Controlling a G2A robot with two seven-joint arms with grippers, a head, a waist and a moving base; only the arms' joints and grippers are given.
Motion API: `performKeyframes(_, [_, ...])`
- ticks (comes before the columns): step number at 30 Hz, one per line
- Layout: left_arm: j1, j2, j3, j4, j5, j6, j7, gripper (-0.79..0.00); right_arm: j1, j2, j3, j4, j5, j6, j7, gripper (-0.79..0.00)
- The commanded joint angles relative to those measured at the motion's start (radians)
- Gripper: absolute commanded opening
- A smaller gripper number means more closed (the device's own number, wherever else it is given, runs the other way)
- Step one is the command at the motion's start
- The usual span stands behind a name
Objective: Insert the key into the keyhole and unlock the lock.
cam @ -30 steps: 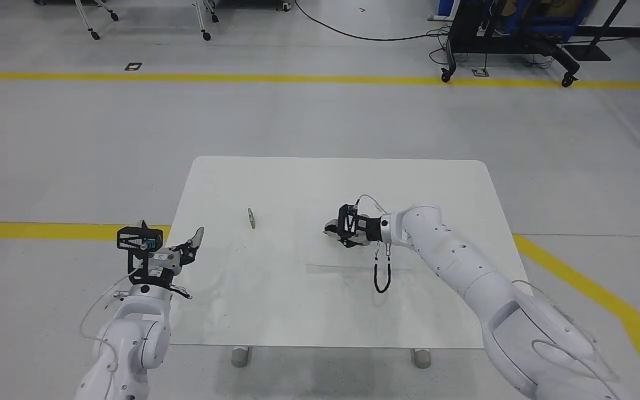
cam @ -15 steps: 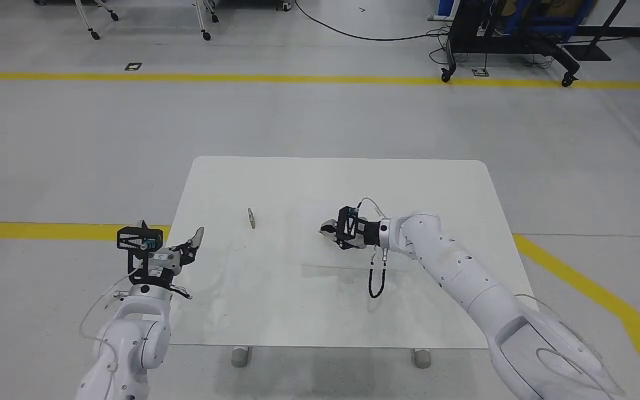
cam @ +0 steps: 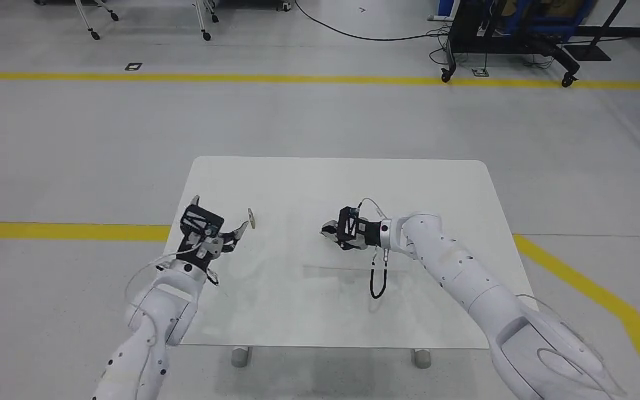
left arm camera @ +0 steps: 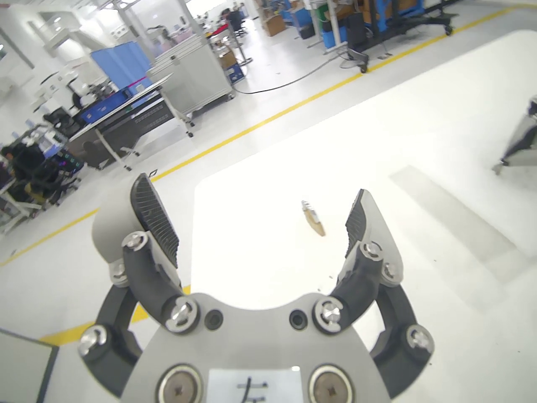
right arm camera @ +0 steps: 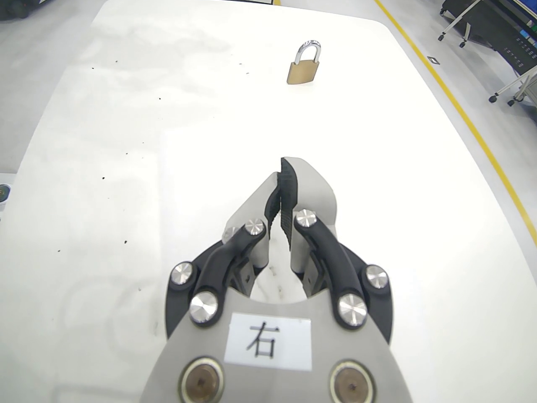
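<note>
The left end effector (left arm camera: 251, 194), fingers spread wide and gripping nothing, now hangs over the left side of the desk (cam: 430, 190), having swung in from beyond the desk's edge within the past second. Just ahead of it lies the padlock (left arm camera: 313, 220), a small brass one resting on the desk, framed between the open fingers from the wrist camera but not touched. The right end effector (right arm camera: 283, 169) stays near the desk's middle, well apart from the padlock, its fingers pressed together. Whether the key is pinched between them is hard to make out. The left arm's advance suggests it is heading past the padlock toward the right end effector's fingertips, leaving the padlock still to be steadied before any key can enter the keyhole.
</note>
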Motion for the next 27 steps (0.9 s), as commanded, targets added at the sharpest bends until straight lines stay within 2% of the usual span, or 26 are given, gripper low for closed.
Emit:
performKeyframes(1, [-0.044,-0.009,0.058,0.036,0.004,0.018,-0.024,0.0,0.0,0.0,0.0,0.0,0.0,0.0,0.0,-0.785])
performKeyframes(4, [-0.095,-0.022,0.123,0.077,0.0,0.027,-0.04,0.0,0.0,0.0,0.0,0.0,0.0,0.0,0.0,-0.785])
performKeyframes(8, [-0.136,-0.033,0.2,0.119,0.022,-0.015,-0.016,0.0,0.0,0.0,0.0,0.0,0.0,0.0,0.0,-0.785])
performKeyframes(16, [-0.217,-0.053,0.305,0.201,0.058,-0.06,-0.029,0.0,0.0,0.0,0.0,0.0,0.0,0.0,0.0,-0.785])
performKeyframes(21, [-0.258,-0.072,0.351,0.274,0.029,-0.026,-0.077,0.0,0.0,0.0,0.0,0.0,0.0,0.0,0.0,-0.785])
performKeyframes(27, [-0.285,-0.088,0.406,0.336,0.061,-0.01,-0.085,0.0,0.0,0.0,0.0,0.0,0.0,0.0,0.0,-0.785])
